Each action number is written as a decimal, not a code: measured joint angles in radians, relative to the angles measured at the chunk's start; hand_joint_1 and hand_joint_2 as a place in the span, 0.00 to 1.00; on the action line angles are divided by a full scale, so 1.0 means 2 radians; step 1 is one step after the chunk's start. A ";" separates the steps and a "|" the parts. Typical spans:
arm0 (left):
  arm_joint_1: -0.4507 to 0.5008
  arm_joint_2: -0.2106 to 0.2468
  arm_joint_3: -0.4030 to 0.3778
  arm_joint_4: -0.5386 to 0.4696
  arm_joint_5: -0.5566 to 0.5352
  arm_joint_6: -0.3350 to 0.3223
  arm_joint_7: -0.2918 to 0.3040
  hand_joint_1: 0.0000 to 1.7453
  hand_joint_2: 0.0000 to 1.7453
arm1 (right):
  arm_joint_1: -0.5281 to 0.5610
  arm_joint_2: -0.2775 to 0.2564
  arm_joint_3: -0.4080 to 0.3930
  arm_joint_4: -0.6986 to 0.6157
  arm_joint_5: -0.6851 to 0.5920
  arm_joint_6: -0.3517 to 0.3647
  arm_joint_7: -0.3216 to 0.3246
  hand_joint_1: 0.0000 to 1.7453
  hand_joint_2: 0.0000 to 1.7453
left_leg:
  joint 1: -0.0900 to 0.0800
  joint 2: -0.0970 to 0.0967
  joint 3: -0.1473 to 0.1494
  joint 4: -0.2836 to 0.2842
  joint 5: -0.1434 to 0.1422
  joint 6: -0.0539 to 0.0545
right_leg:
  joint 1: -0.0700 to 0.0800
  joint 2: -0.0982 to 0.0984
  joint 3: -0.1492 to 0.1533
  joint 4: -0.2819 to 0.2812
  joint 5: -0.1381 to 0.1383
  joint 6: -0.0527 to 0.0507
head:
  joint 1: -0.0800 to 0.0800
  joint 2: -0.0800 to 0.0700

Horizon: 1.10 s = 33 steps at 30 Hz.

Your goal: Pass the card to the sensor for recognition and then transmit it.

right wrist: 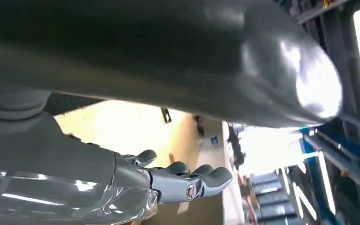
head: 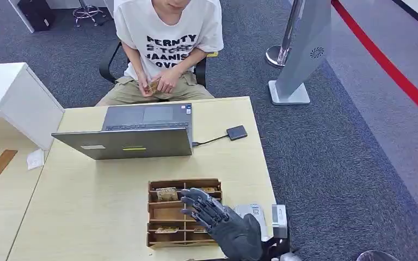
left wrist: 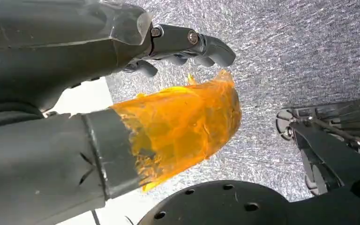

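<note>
Low in the head view, the robot's right hand point(head: 217, 217) is reaching up from the bottom edge over a wooden compartment tray point(head: 158, 217), its dark fingers point(head: 196, 202) fanning apart above the tray's right-hand slots and pinching nothing that can be seen. Cards point(head: 166, 194) are lying in the tray's upper left slot, with more showing in the lower slots; whether the fingertips are touching any of them cannot be told. The tray is sitting at the lower centre of a pale wooden table point(head: 87, 206). Above it, at mid frame, an open grey laptop point(head: 136, 133) is facing away, and a cable is running right from it to a small black card sensor point(head: 237, 132) lying flat near the table's right edge. A person point(head: 166, 43) in a white printed T-shirt is sitting beyond the table at upper centre, hands together in the lap.

In the left wrist view, the left hand point(left wrist: 122, 84) is hanging over grey carpet point(left wrist: 309, 51), its fingers point(left wrist: 211, 47) curling loosely around nothing, the thumb wearing an orange cover point(left wrist: 183, 126).
</note>
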 joint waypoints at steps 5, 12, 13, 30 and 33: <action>0.000 0.000 0.000 0.000 -0.001 -0.002 0.000 0.00 0.00 | -0.002 -0.006 0.004 0.006 -0.001 0.018 -0.004 0.00 0.00 | 0.000 0.000 0.000 0.000 0.000 0.000 | 0.000 0.000 0.000 0.000 0.000 0.000 | 0.000 0.000; 0.000 0.002 0.000 0.000 -0.001 -0.004 0.000 0.00 0.00 | -0.005 -0.012 0.005 0.014 0.011 0.023 -0.008 0.00 1.00 | 0.000 0.000 0.000 0.000 0.000 0.000 | 0.000 0.000 0.000 0.000 0.000 0.000 | 0.000 0.000; 0.000 0.002 0.000 0.000 0.000 -0.004 0.000 0.00 0.00 | -0.006 -0.013 0.006 0.015 0.018 0.017 -0.010 0.00 1.00 | 0.000 0.000 0.000 0.000 0.000 0.000 | 0.000 0.000 0.000 0.000 0.000 0.000 | 0.000 0.000; 0.000 0.003 0.002 0.000 0.016 0.005 0.000 0.00 0.00 | -0.012 -0.027 0.017 -0.006 0.300 -0.246 -0.046 0.00 1.00 | 0.000 0.000 0.000 0.000 0.000 0.000 | 0.000 0.000 0.000 0.000 0.000 0.000 | 0.000 0.000; 0.000 0.002 0.003 0.000 0.016 0.007 0.000 0.00 0.00 | -0.014 -0.027 0.027 -0.017 0.356 -0.305 -0.052 0.00 1.00 | 0.000 0.000 0.000 0.000 0.000 0.000 | 0.000 0.000 0.000 0.000 0.000 0.000 | 0.000 0.000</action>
